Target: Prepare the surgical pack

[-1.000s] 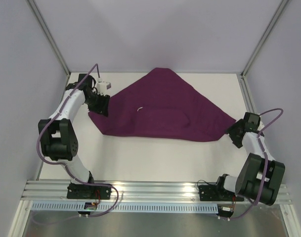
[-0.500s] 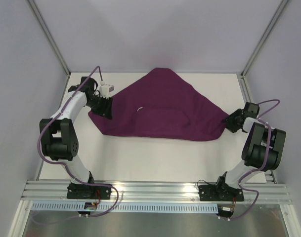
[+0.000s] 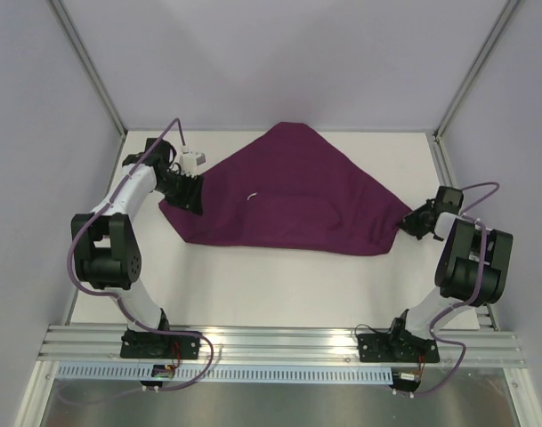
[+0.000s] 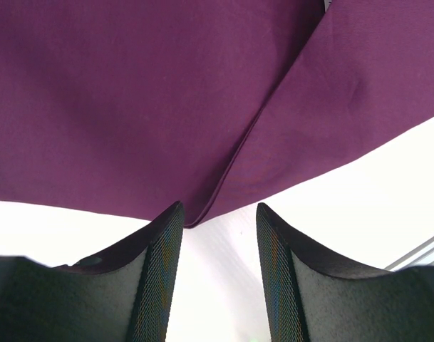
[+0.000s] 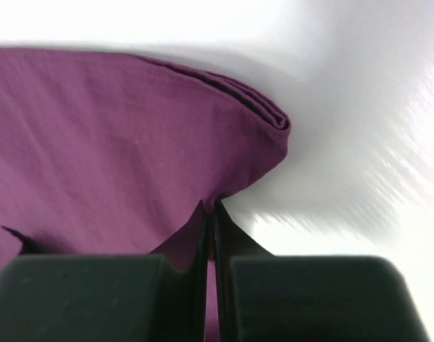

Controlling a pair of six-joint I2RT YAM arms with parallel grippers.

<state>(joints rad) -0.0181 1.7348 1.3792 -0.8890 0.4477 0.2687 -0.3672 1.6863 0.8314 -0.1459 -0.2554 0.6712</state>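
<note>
The surgical pack shows only as a dark purple cloth (image 3: 293,191) folded into a triangle on the white table, with a low bulge under its middle; whatever it covers is hidden. My left gripper (image 3: 183,194) stands open above the cloth's left corner (image 4: 195,217), and neither finger presses it. My right gripper (image 3: 406,225) is shut on the cloth's right corner (image 5: 202,178), with the fabric edge pinched between the fingers (image 5: 200,235).
A small white block (image 3: 192,158) sits on the left arm's wrist. Metal frame posts (image 3: 93,76) and pale walls close in the table on three sides. A rail (image 3: 279,342) runs along the near edge.
My right gripper moved in to the cloth's right corner and shut on it. The right arm reached farther in over the table. My left gripper shifted slightly over the left corner.
</note>
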